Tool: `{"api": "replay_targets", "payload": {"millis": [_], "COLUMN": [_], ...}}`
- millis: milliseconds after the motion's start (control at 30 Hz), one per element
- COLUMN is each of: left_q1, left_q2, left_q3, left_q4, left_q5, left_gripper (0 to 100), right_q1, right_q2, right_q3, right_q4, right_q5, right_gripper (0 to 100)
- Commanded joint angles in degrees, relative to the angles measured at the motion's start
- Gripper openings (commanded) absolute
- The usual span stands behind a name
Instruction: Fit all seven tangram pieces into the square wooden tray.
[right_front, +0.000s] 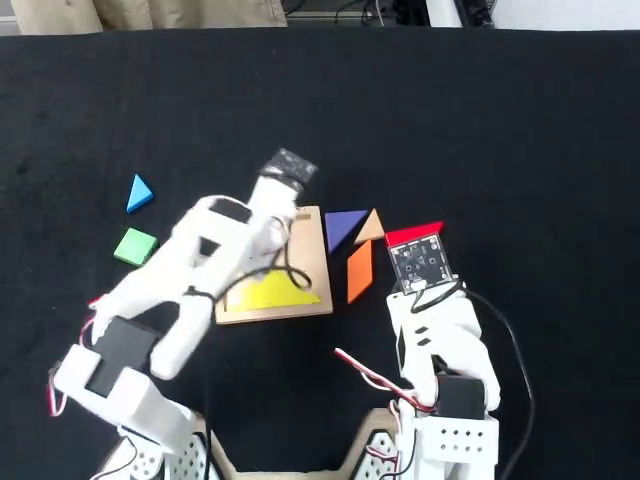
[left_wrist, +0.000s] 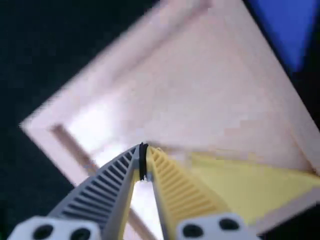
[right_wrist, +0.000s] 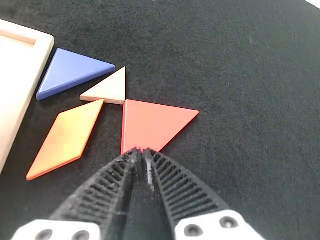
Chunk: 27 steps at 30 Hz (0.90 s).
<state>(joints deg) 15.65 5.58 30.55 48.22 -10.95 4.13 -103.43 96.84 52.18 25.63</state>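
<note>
Left gripper (left_wrist: 143, 152), closed, is hovering over tray's (left_wrist: 200, 100) bare half; right gripper (right_wrist: 141, 151), closed, perhaps touching red triangle (right_wrist: 150, 122); six pieces (right_front: 359, 270) lying outside.

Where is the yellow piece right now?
In the high view the yellow piece lies inside the wooden tray, at its near edge, left of the orange piece.

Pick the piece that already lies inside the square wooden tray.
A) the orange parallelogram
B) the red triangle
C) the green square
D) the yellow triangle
D: the yellow triangle lies flat within the rim of the wooden tray; the other three rest on the black cloth outside it.
</note>
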Motion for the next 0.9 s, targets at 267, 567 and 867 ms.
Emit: {"api": "replay_targets", "payload": {"millis": [267, 567, 867], "left_q1": [-5.41, -5.67, -5.93], "left_q2": [10.29, 13.80, -3.08], "left_q3": [-12.97, -21.49, -17.71], "left_q4": [-7.21, 0.79, 9.32], "left_q5": [0.09, 0.44, 0.53], "left_gripper": [3, 3, 3], "right_q1": [1.23, 6.77, -1.41], "right_q2": [-1.80, -1.19, 11.65], "right_q3": [-0.13, -3.03, -24.31], "right_q4": [-1.67, -4.84, 9.41], "right_q5": [0.09, -0.09, -7.38], "right_gripper": [1.2, 1.2, 1.4]}}
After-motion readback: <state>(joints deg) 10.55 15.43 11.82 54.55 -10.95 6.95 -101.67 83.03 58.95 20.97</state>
